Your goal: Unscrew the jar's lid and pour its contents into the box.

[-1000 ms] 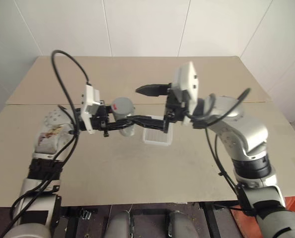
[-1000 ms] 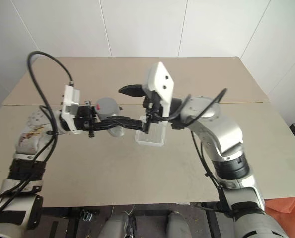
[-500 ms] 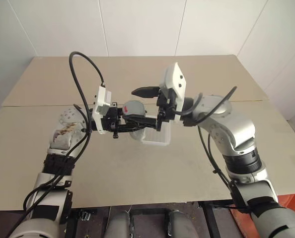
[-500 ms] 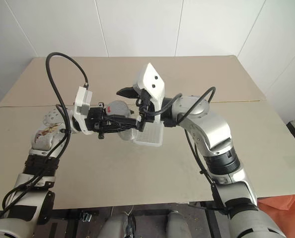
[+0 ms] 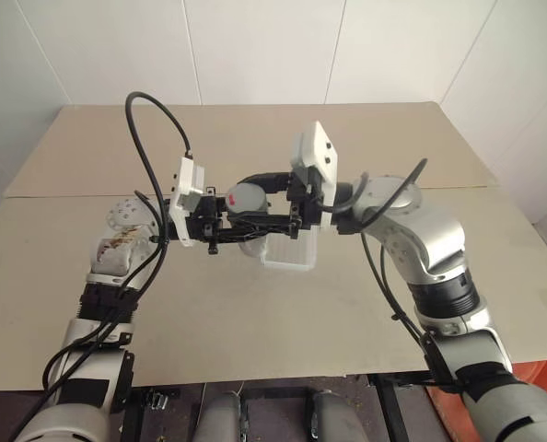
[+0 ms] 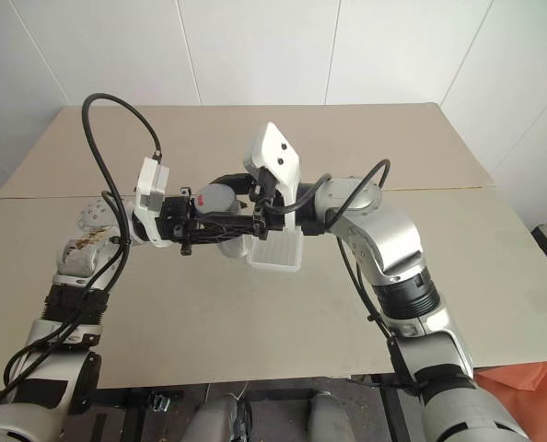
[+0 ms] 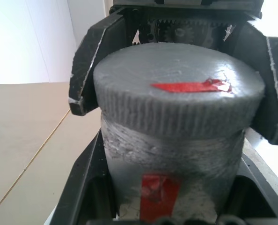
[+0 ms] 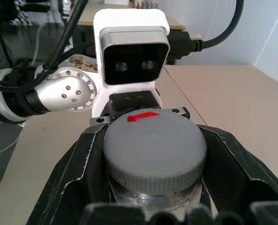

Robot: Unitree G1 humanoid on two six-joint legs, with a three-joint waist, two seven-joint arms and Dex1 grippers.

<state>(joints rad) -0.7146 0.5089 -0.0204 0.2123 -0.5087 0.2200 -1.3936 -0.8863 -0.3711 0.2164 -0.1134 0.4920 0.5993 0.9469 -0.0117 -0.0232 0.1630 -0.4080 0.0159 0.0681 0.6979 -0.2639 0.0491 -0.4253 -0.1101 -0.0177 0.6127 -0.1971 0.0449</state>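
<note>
At frame centre, the right tool (image 5: 272, 198) has just clamped onto the lid (image 8: 155, 149); the left tool (image 5: 241, 230) grips the jar (image 7: 174, 190), so unscrewing can begin.

No readable text anywhere here. The lid (image 7: 176, 101) carries only a plain red strip (image 7: 188, 86), with no letters or numbers on it. The jar (image 7: 171, 154) wears a blank red tag (image 7: 157, 192) on its side. The box (image 5: 289, 255) is unmarked, and no brand shows on either camera housing.
</note>
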